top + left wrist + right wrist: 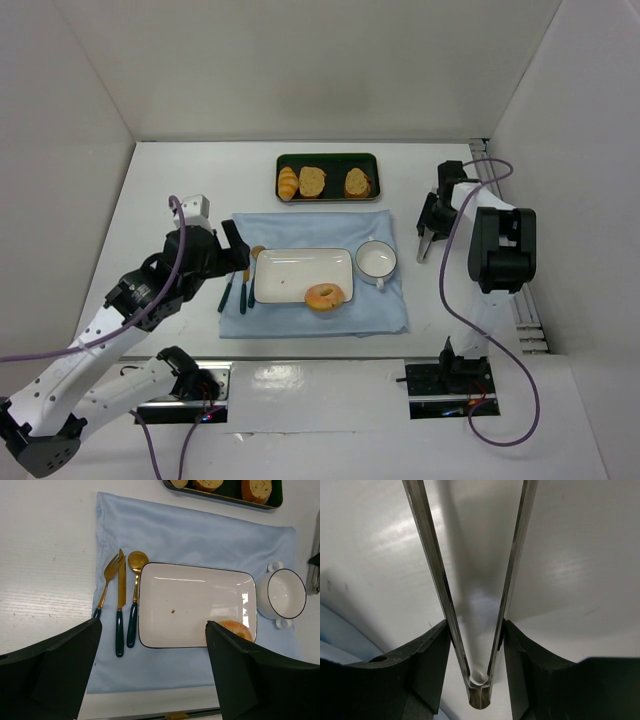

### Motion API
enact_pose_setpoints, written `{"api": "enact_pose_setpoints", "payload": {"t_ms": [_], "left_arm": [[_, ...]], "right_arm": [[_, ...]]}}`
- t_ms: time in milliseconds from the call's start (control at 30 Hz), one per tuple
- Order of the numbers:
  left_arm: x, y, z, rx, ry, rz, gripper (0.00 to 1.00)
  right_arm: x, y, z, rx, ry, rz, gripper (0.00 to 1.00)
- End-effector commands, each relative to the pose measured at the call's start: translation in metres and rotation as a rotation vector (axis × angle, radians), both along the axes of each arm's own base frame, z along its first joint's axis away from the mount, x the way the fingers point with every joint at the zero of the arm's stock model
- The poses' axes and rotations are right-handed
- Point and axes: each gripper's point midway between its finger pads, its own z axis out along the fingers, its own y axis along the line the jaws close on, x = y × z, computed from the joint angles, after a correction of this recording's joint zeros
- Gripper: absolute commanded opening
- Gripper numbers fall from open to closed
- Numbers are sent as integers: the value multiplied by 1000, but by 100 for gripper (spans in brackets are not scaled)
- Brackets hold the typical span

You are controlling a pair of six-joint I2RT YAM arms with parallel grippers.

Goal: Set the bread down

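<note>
The bread, a golden ring-shaped bagel (324,297), lies on the front right corner of the white rectangular plate (300,262). In the left wrist view the bagel (235,629) is partly hidden behind one finger, at the corner of the plate (190,595). My left gripper (235,255) (155,670) hangs open over the cloth's left side, above the cutlery, with nothing between its fingers. My right gripper (432,215) (475,625) is off to the right of the cloth. It is shut on a pair of metal tongs (427,555) whose tips (423,248) point down at the table.
A blue cloth (310,225) lies under the plate. On it are a white two-handled bowl (376,259) (281,594) and a gold fork, knife and spoon (121,595). Behind it, a dark tray (327,160) holds a ridged roll and two bread slices. White walls enclose the table.
</note>
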Motion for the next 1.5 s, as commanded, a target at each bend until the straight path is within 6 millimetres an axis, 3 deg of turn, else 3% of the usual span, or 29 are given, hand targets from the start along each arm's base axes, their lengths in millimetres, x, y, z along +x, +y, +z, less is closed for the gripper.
{"api": "enact_pose_setpoints", "payload": {"t_ms": [0, 167, 333, 600, 833, 1033, 1167, 1367, 1433, 1467], "left_arm": [[-3, 1, 1, -18, -12, 0, 98], [-5, 4, 2, -23, -15, 13, 98], [-5, 4, -2, -18, -8, 13, 98], [-5, 4, -1, -25, -7, 17, 98], [-4, 5, -4, 1, -5, 15, 98], [-4, 5, -4, 1, -5, 15, 98], [-4, 5, -4, 1, -5, 15, 98], [-4, 5, -4, 1, -5, 15, 98], [-4, 5, -4, 1, -5, 15, 98], [-3, 5, -6, 7, 2, 15, 98]], "right_arm": [[39, -12, 17, -49, -87, 3, 52], [51, -10, 19, -123, -38, 47, 52], [41, -4, -5, -178, 83, 109, 52], [14, 27, -28, -195, 210, 212, 53], [16, 30, -23, -182, 185, 193, 72], [29, 10, -8, -249, 158, 142, 89], [47, 5, 21, -261, 45, 91, 92], [80, 19, 113, -205, -208, 58, 97], [86, 19, 138, -270, -244, 37, 97], [91, 27, 168, -298, -289, 42, 97]]}}
